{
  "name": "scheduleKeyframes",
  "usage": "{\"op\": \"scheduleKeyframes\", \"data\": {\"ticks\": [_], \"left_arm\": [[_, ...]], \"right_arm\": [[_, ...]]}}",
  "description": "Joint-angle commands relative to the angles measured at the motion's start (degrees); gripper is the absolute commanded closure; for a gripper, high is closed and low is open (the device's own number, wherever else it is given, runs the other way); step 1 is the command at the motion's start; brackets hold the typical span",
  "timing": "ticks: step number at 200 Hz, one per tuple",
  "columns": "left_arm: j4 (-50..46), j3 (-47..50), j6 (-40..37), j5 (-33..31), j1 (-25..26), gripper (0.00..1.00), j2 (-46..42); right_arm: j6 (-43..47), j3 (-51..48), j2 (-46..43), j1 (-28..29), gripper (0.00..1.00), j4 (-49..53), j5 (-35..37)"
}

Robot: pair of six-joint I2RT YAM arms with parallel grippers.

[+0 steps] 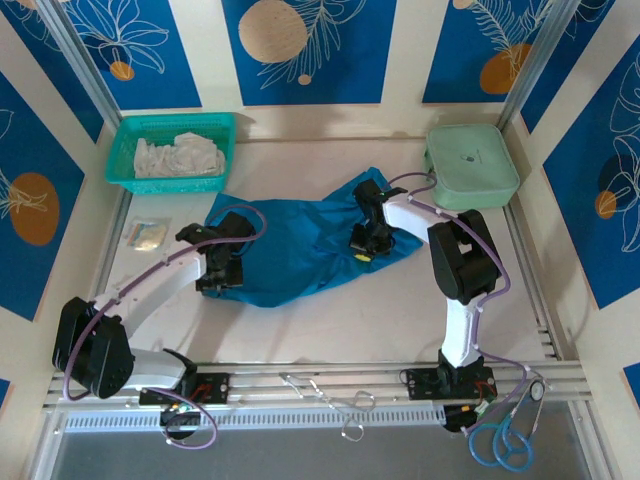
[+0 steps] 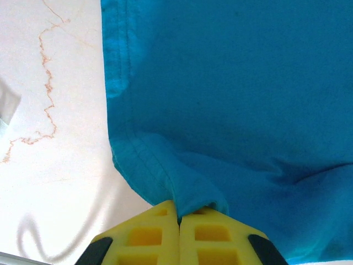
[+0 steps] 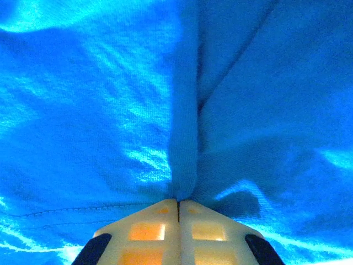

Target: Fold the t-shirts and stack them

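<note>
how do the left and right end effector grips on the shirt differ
The left end effector pinches the t-shirt at its stitched edge, with bare table beside it; the right end effector pinches a raised fold with cloth all around. The left sits at the shirt's left end, the right nearer its right. Both are shut on fabric.

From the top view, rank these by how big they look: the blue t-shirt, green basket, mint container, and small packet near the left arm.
1. t-shirt: clearly the largest.
2. green basket: larger than the mint container.
3. mint container: smaller than the basket.
4. small packet: the smallest.
</note>
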State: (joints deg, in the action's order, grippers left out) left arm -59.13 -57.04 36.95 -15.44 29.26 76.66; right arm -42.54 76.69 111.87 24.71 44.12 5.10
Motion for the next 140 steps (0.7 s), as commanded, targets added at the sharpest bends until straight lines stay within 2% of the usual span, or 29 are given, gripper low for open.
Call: {"op": "scheduleKeyframes", "data": {"ticks": [1, 61, 87, 140], "left_arm": [[-1.5, -0.2, -0.6, -0.1, -0.6, 1.0, -1.0], [-0.3, 0.5, -0.1, -1.5, -0.7, 1.0, -0.4], [1.2, 1.6, 0.8, -2.0, -0.7, 1.0, -0.2], [4.8, 3.8, 0.9, -2.3, -0.7, 1.0, 0.4]], "right_arm": [[0.2, 1.0, -1.8, 0.4, 1.0, 1.0, 0.3], [1.0, -2.3, -18.2, -0.4, 1.0, 10.0, 8.1], [0.0, -8.7, -27.5, -0.7, 1.0, 15.4, 9.9], [-6.6, -23.6, -45.8, -0.4, 1.0, 24.4, 8.4]]}}
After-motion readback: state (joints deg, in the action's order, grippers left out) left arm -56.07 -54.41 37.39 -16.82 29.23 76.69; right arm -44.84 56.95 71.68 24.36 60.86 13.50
